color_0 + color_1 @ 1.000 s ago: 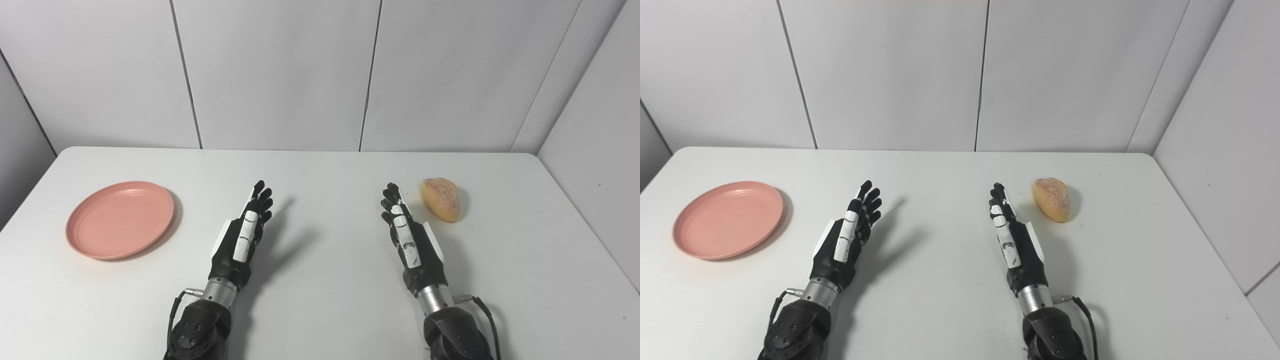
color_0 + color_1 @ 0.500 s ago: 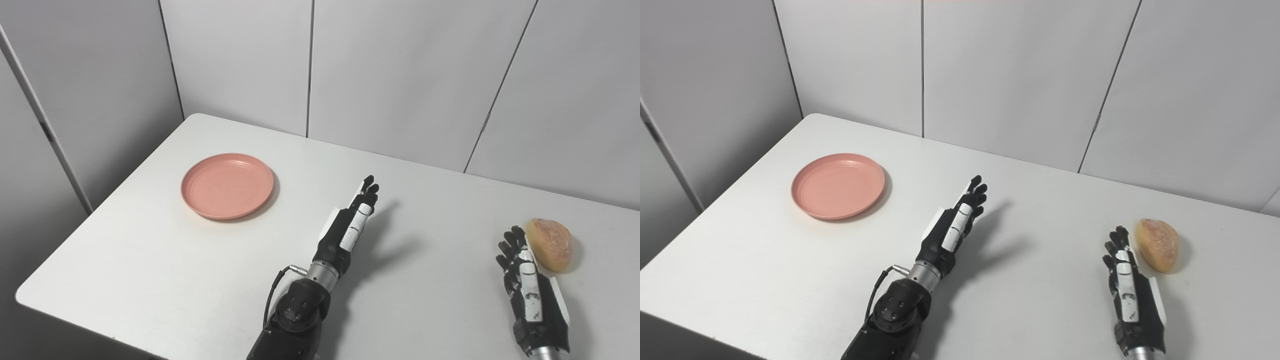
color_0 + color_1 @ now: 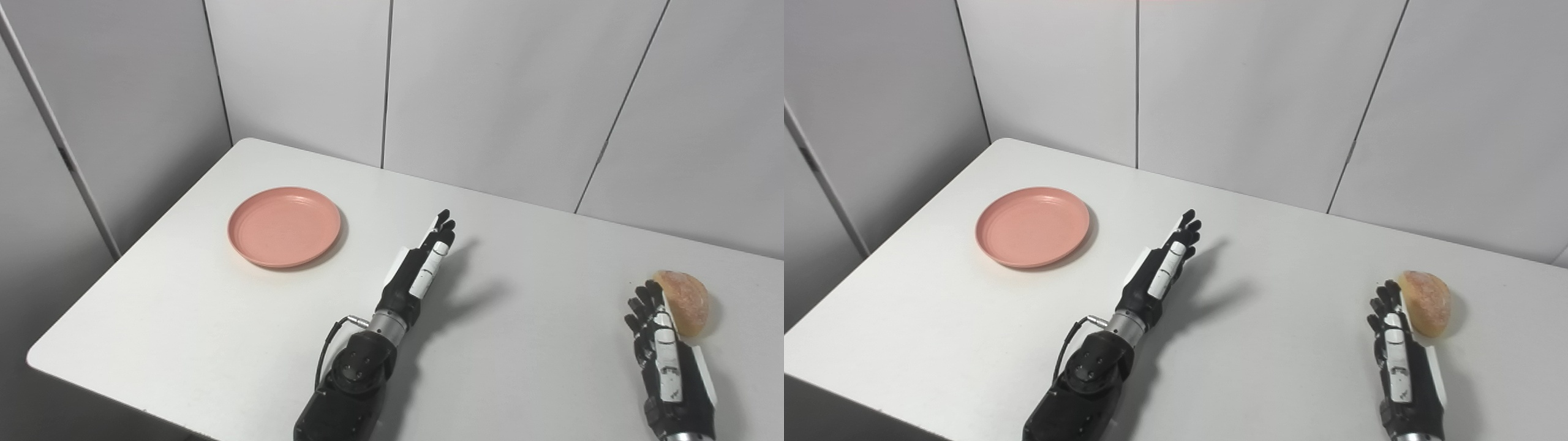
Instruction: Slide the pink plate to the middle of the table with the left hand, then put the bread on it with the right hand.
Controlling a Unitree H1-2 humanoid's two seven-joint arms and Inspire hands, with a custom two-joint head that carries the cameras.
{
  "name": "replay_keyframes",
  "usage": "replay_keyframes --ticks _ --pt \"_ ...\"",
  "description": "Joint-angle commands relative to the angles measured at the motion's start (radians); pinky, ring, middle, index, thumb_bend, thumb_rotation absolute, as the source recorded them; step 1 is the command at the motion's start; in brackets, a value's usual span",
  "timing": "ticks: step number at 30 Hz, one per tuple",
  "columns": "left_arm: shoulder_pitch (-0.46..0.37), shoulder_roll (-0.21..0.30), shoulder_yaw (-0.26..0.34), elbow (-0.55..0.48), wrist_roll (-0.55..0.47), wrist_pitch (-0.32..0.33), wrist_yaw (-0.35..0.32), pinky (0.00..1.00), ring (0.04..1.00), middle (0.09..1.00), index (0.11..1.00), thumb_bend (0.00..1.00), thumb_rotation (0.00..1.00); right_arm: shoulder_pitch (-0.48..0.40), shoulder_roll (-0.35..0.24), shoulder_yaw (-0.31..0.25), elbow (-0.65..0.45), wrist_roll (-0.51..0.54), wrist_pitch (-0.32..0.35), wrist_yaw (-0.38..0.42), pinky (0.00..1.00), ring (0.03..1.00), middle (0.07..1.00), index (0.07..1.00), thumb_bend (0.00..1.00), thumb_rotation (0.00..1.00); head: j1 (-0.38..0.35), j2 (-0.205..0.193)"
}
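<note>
Nothing moved yet: round, shallow pink plastic plate (image 3: 284,226) lying flat toward the far left part of the white table (image 3: 202,343), near its left edge and well apart from both hands. Black-and-white left hand (image 3: 419,269) raised over the table's middle, fingers straight and apart, gripping nothing, pointing away toward the far wall. Black-and-white right hand (image 3: 1402,358) low at the right, fingers likewise spread and empty, tips just beside the golden-brown oval bread roll (image 3: 1427,302); contact or a thin gap there, impossible to tell. Step in hand, by the look of it: reaching the left hand across to the plate. Best done, probably, by swinging left and outward past the plate, lowering the fingers onto or just behind the outer-left rim, then drawing it rightward with light downward pressure so as to slide rather than tip. Too much weight on the raised lip likely to flip the shallow dish; too little, likely to skid off the smooth plastic. Plenty of bare tabletop between plate and centre, nothing in the path. Left edge of the table close to the plate, so little margin for a hand coming in from outside. Roll near the right edge as well, worth not nudging further out.
</note>
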Motion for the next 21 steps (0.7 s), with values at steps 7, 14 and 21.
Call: replay_keyframes --ticks 7,14,21 --pt "-0.068 0.062 0.070 -0.142 -0.023 0.030 0.032 0.91 0.917 0.927 0.931 0.76 1.00 -0.002 0.001 -0.010 -0.038 0.025 -0.045 0.010 1.00 1.000 1.000 1.000 0.52 1.00 0.007 -0.016" --pt "-0.087 0.135 0.118 -0.184 0.003 0.050 0.064 0.91 0.909 0.922 0.926 0.79 1.00 0.002 0.001 -0.001 -0.043 0.014 -0.052 0.015 1.00 1.000 1.000 1.000 0.50 1.00 0.007 -0.016" --pt "-0.122 0.240 0.143 -0.148 0.097 0.005 0.127 0.94 0.910 0.917 0.920 0.80 1.00 0.003 0.005 0.011 -0.058 0.007 -0.038 0.014 1.00 1.000 1.000 1.000 0.48 1.00 0.009 -0.025"
